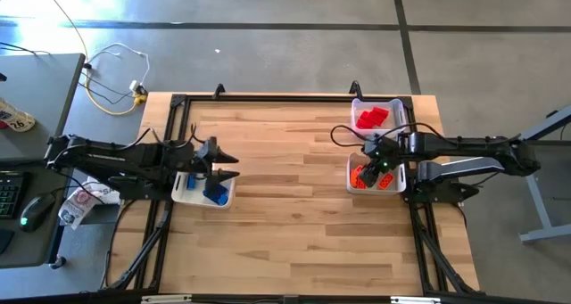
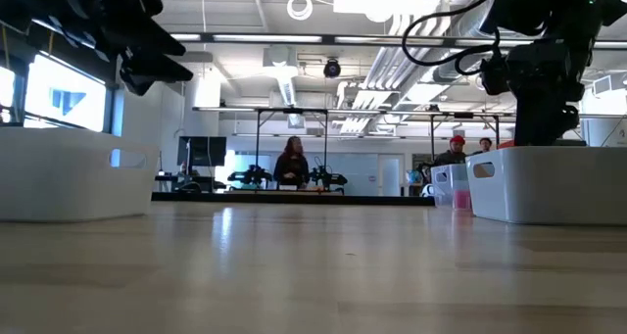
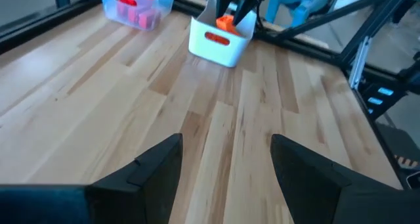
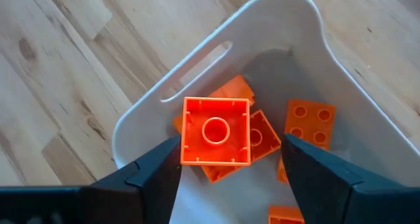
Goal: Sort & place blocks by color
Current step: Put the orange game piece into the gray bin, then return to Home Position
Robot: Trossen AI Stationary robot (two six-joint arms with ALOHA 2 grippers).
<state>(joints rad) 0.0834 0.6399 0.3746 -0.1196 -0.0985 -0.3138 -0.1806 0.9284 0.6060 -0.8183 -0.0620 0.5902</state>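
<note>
Pale wood table (image 1: 294, 206) — both hands released, right hand (image 4: 230, 161) over orange blocks (image 4: 308, 122).

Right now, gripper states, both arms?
Left gripper: open, empty, over the table by the blue bin.
Right gripper: open over the white bin; an orange block between the fingers, apparently just let go.

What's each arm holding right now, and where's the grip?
Nothing held. The right gripper has its jaws apart over the white bin, with an orange block loose between them. The left gripper is open and empty.
</note>
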